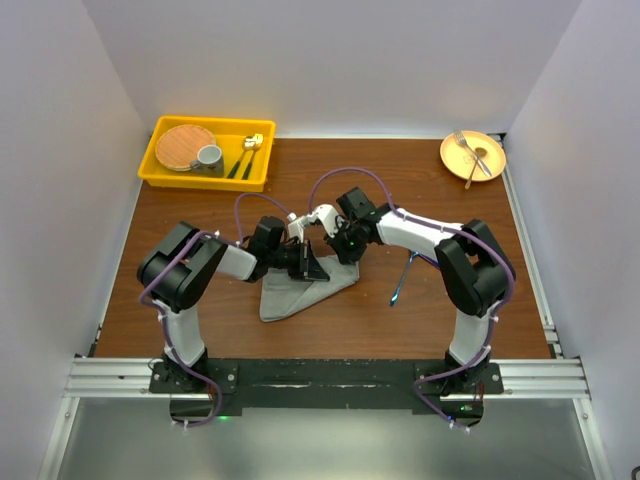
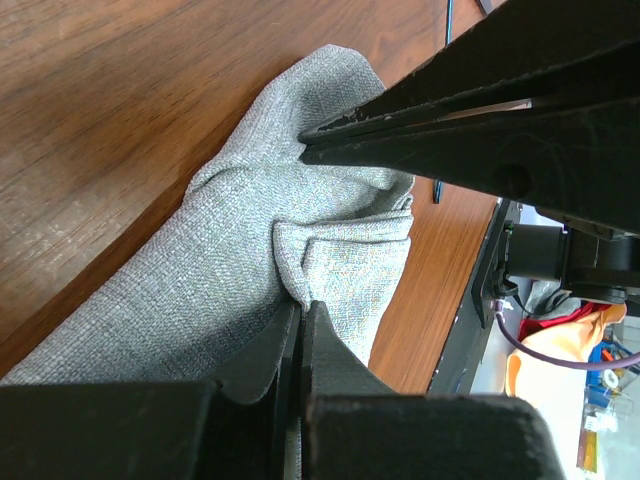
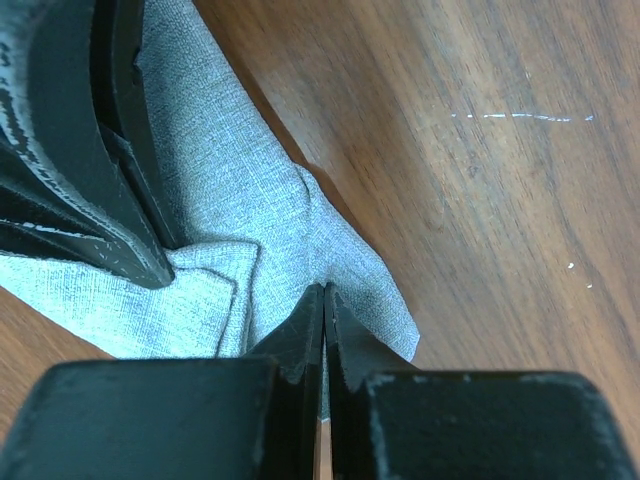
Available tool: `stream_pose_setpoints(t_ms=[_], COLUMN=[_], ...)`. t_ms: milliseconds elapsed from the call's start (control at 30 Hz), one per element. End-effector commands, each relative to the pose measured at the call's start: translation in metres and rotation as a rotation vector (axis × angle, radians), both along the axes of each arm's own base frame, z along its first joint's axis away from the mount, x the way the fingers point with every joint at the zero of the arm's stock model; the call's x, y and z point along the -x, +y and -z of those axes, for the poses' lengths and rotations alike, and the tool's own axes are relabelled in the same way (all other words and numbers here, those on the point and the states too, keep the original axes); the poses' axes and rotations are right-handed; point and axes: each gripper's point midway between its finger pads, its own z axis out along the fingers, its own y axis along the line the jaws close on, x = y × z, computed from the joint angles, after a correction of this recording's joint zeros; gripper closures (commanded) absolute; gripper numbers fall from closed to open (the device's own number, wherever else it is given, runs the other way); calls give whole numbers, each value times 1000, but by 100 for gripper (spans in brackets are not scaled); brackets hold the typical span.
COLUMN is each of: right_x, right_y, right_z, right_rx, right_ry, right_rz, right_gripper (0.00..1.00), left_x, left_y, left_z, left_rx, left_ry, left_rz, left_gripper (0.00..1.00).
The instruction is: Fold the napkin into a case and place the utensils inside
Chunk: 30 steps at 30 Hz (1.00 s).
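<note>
The grey napkin [image 1: 292, 292] lies crumpled and partly folded at the table's middle. My left gripper [image 1: 312, 266] is shut on a fold of the napkin [image 2: 330, 260], with the cloth bunched at its tips. My right gripper [image 1: 347, 250] is shut on the napkin's edge near a corner [image 3: 370, 290], close beside the left gripper's fingers [image 3: 120, 200]. The right gripper's fingers [image 2: 420, 130] show above the cloth in the left wrist view. One slim blue-handled utensil [image 1: 403, 278] lies on the table right of the napkin. I see a second, darker blue utensil partly under my right arm.
A yellow tray [image 1: 160, 172] at the back left holds a woven round mat [image 1: 183, 145], a grey cup [image 1: 209, 156] and gold-headed cutlery [image 1: 248, 152]. An orange plate [image 1: 495, 165] with an all-silver fork [image 1: 468, 148] sits at the back right.
</note>
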Motion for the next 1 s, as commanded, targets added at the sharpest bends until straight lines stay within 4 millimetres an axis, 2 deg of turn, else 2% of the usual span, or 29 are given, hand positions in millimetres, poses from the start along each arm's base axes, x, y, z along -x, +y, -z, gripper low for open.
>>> stream_pose_setpoints(t_ms=[0, 133, 333, 433, 533, 833, 967], right_x=[-11, -12, -6, -3, 2, 1, -2], right_y=[14, 18, 19, 20, 21, 23, 19], right_z=[-30, -51, -48, -49, -51, -62, -62], right_rx=[-54, -95, -97, -112, -126, -147, -143], right_ry=[-55, -67, -41, -30, -21, -52, -59], right_rz=[-5, -5, -17, -31, -45, -49, -38], right_gripper=[100, 100, 100, 100, 100, 100, 100], left_x=[-9, -10, -12, -19, -25, -35, -33], left_y=[4, 1, -2, -8, -14, -20, -11], left_z=[3, -11, -26, -46, -57, -42, -18], left_rx=[-24, -2, 22, 67, 90, 67, 12], left_ry=[-24, -75, -119, -175, -204, -163, -91], left_rz=[-21, -2, 19, 29, 44, 59, 36], left_gripper=[100, 100, 100, 100, 100, 100, 100])
